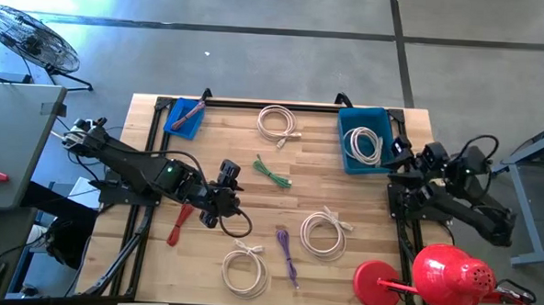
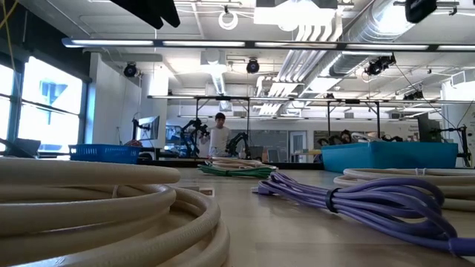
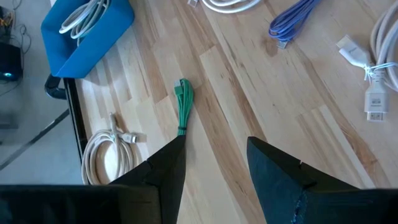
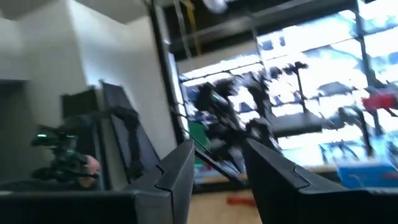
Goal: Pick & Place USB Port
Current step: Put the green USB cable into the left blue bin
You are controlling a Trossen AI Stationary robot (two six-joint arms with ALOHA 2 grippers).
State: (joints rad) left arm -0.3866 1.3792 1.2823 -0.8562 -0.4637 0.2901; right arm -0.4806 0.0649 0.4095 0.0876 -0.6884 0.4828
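Several bundled cables lie on the wooden table: a green one point(image 1: 272, 172) point(image 3: 183, 102), a purple one point(image 1: 288, 254), a red one point(image 1: 179, 224) and white coils point(image 1: 324, 231) point(image 1: 246, 269) point(image 1: 278, 122). Another white coil point(image 1: 364, 144) lies inside the blue bin point(image 1: 347, 156) at the far right. My left gripper point(image 1: 236, 197) point(image 3: 216, 142) hovers open over the table's left middle. It points toward the green cable, which lies just beyond its fingertips. My right gripper point(image 1: 405, 167) point(image 4: 217, 168) moves open at the right edge beside the blue bin, facing the room.
A blue tray point(image 1: 183, 117) at the far left corner holds a reddish cable. A red desk lamp with its round red base sits at the near right corner. In the low view a person point(image 2: 219, 138) stands far behind the table. Bare wood lies between the cables.
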